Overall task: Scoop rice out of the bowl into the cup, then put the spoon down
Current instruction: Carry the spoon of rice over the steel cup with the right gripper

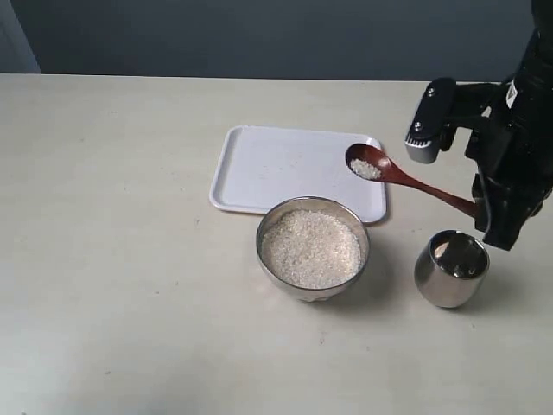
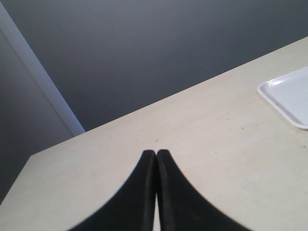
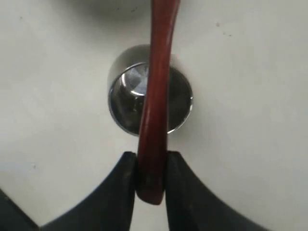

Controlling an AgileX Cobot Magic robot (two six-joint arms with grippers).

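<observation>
Your cup (image 1: 451, 268) sits nearest, right of the bowl (image 1: 261, 238). Above it, your right gripper (image 3: 151, 178) clamps the spoon (image 1: 406, 177) by its handle end. The small load of rice (image 1: 365, 169) hangs beyond, over the tray (image 1: 259, 164). Swing fast and grains could spill there. Your left gripper (image 2: 156, 159) is closed, empty.

reddish-brown spoon (image 1: 415, 180); white rice (image 1: 311, 249); silver bowl (image 1: 259, 246) and cup (image 1: 445, 290); white tray (image 1: 276, 164); beige table (image 1: 112, 259)

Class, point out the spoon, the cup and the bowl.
spoon (image 1: 410, 180), exterior view, middle of its handle.
cup (image 1: 441, 290), exterior view, outer steel wall.
bowl (image 1: 313, 295), exterior view, front outer wall.
</observation>
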